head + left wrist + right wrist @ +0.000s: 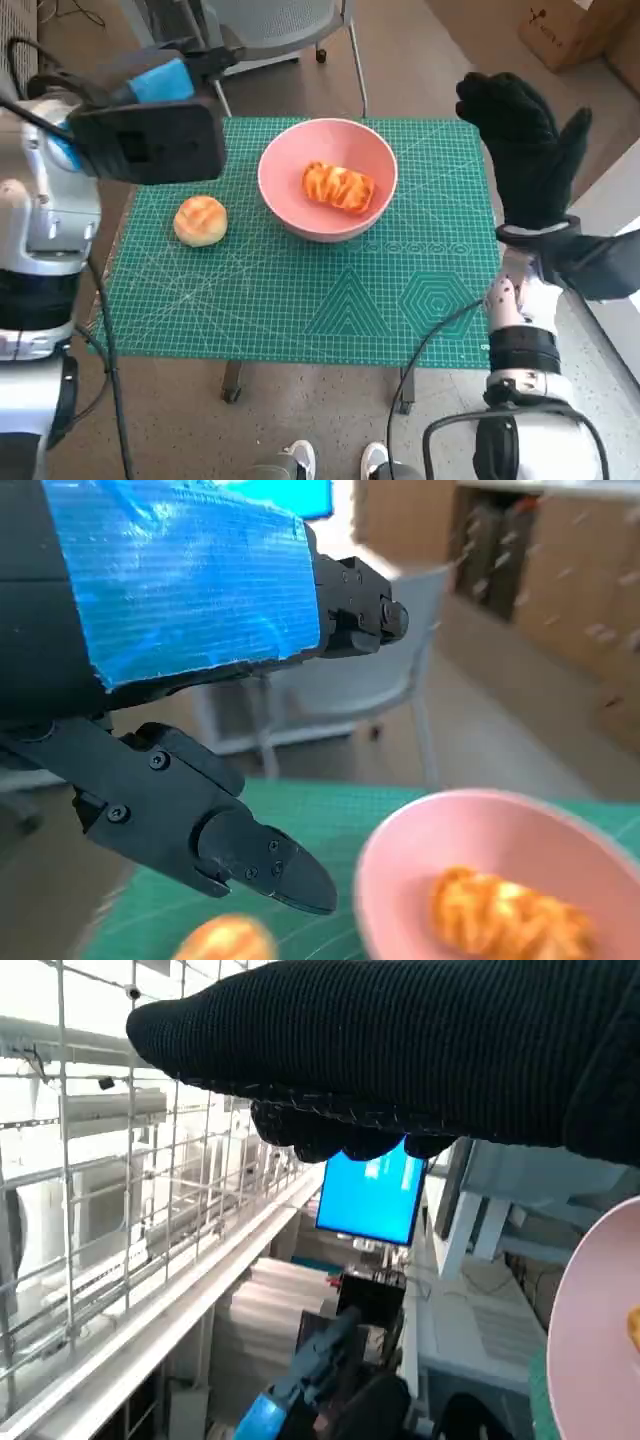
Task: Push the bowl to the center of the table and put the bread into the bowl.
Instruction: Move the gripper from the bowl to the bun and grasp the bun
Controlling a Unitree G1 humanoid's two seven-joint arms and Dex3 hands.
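Note:
A pink bowl (pixel 326 180) stands on the green cutting mat (pixel 300 290), toward the far middle, with an orange twisted bread (pixel 338 187) inside it. A round bun (pixel 200 220) lies on the mat left of the bowl. My left hand (pixel 150 125) hangs raised above the mat's far left corner, fingers extended, holding nothing. In the left wrist view the bowl (pixel 500 850) with its bread (pixel 505 915) and the bun (pixel 228 942) lie below those fingers (pixel 200 830). My gloved right hand (pixel 525 150) is lifted at the mat's right edge, fingers spread, empty. The right wrist view shows the bowl's rim (pixel 590 1330).
A grey chair (pixel 280 30) stands behind the table. A cardboard box (pixel 575 30) sits on the floor at the far right. A person's shoes (pixel 330 462) show at the near edge. Cables hang by both arms.

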